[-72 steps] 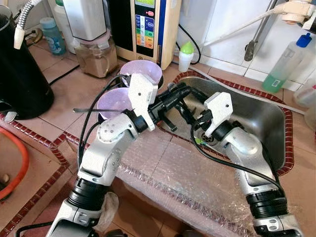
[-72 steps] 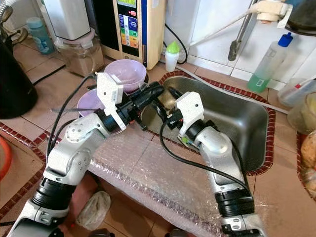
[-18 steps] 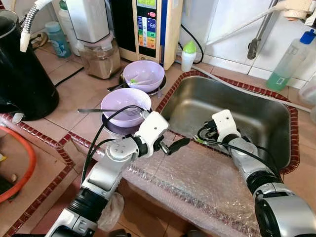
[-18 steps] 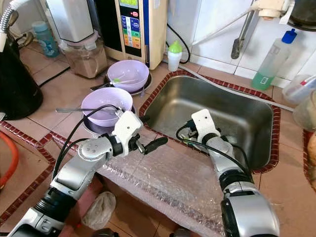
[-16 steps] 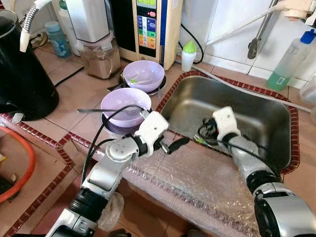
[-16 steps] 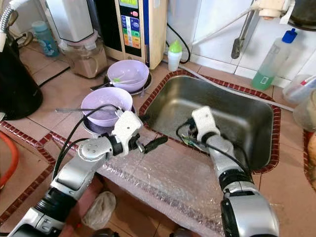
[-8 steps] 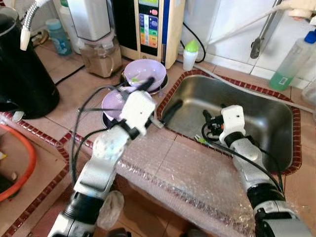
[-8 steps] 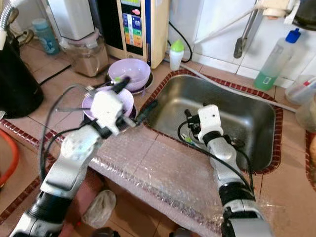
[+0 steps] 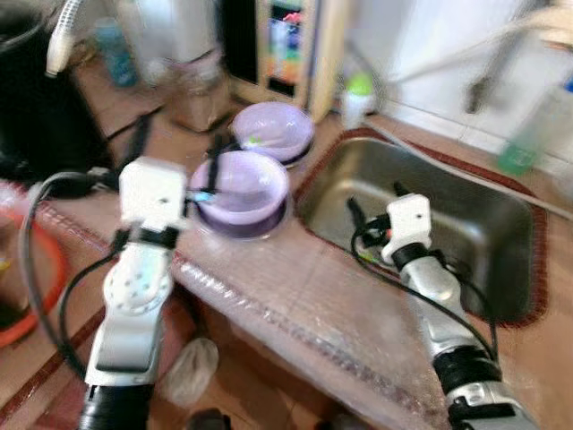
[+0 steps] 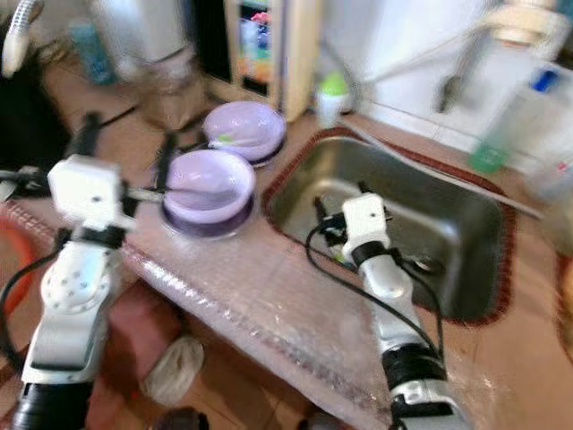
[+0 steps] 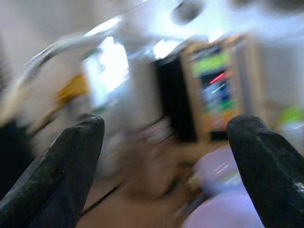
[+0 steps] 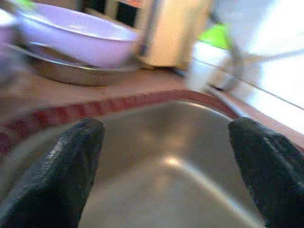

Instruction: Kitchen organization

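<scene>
Left gripper (image 11: 166,156) swings out to 9 o'clock of the near purple bowl (image 9: 242,184), wide open, empty (frames blurred); right gripper (image 12: 166,166) stays over the sink (image 9: 466,197), likewise open and empty. No pick started.

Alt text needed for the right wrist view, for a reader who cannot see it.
Right gripper, fingers wide apart, looks into a steel sink. Beyond the sink's red-tiled rim, a lilac bowl sits in a metal dish on the counter. The picture is blurred.

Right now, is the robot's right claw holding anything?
No. The right gripper is open, its two black fingers spread wide over the bare steel sink.
</scene>
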`<state>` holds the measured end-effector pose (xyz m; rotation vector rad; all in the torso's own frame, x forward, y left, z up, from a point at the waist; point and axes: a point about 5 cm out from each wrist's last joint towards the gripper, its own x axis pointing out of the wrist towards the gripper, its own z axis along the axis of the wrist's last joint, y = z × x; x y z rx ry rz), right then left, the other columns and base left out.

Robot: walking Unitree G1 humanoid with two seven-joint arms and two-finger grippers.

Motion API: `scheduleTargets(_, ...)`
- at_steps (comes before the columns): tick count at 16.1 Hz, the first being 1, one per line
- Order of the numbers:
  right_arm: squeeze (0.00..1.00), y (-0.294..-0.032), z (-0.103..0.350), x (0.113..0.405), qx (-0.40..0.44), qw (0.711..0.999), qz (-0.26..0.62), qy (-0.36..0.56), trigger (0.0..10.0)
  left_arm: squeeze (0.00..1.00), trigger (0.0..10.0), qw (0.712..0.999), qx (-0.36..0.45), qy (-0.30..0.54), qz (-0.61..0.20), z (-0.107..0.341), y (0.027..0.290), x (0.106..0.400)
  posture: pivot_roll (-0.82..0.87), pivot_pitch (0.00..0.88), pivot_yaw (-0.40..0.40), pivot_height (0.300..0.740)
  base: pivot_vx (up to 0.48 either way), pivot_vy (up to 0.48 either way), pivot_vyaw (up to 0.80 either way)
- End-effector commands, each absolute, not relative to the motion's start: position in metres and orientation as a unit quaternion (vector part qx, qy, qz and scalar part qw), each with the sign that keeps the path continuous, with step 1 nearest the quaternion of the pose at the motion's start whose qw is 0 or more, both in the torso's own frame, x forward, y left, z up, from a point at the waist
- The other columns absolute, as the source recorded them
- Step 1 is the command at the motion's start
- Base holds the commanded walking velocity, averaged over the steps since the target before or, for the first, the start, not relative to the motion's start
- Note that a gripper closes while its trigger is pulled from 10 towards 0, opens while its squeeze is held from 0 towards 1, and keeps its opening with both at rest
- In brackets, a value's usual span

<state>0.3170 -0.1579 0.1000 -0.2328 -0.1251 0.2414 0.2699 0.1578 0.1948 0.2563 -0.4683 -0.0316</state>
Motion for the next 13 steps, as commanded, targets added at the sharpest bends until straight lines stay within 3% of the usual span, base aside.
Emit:
scheduleTargets(1, 1.0, -0.156, 0.104, 0.318, -0.117, 0.984, 0.118, -0.068, 10.0, 0.0, 10.0, 0.964, 0.127, -0.232, 0.004, 0.197, 0.163, 0.266, 0.07, 0.0, -0.053, 0.74, 0.0, 0.0, 0.0)
scheduleTargets(2, 0.93, -0.156, 0.103, 0.318, -0.119, 0.984, 0.117, -0.065, 10.0, 0.0, 10.0, 0.965, 0.122, -0.232, 0.014, 0.199, 0.166, 0.265, 0.08, 0.0, -0.055, 0.74, 0.0, 0.0, 0.0)
scheduleTargets(3, 0.14, -0.156, 0.101, 0.319, -0.119, 0.984, 0.115, -0.06, 10.0, 0.0, 10.0, 0.968, 0.108, -0.223, 0.028, 0.198, 0.17, 0.264, 0.09, 0.0, -0.06, 0.74, 0.0, 0.0, 0.0)
scheduleTargets(4, 0.0, -0.156, 0.1, 0.319, -0.116, 0.985, 0.115, -0.056, 10.0, 0.0, 10.0, 0.972, 0.092, -0.21, 0.039, 0.195, 0.173, 0.263, 0.09, 0.0, -0.063, 0.74, 0.0, 0.0, 0.0)
scheduleTargets(7, 0.0, -0.15, 0.098, 0.319, -0.117, 0.984, 0.124, -0.052, 10.0, 0.0, 10.0, 0.984, 0.031, -0.172, 0.04, 0.184, 0.175, 0.262, 0.11, 0.0, -0.069, 0.74, 0.0, 0.0, 0.0)
scheduleTargets(8, 0.0, -0.147, 0.098, 0.319, -0.115, 0.984, 0.129, -0.052, 10.0, 0.0, 10.0, 0.989, -0.03, -0.146, 0.025, 0.178, 0.172, 0.266, 0.11, 0.0, -0.069, 0.74, 0.0, 0.0, 0.0)
scheduleTargets(13, 0.0, -0.14, 0.102, 0.317, -0.116, 0.98, 0.148, -0.065, 10.0, 0.0, 10.0, 0.987, -0.133, -0.092, -0.005, 0.166, 0.166, 0.29, 0.09, 0.0, -0.055, 0.74, 0.0, 0.0, 0.0)
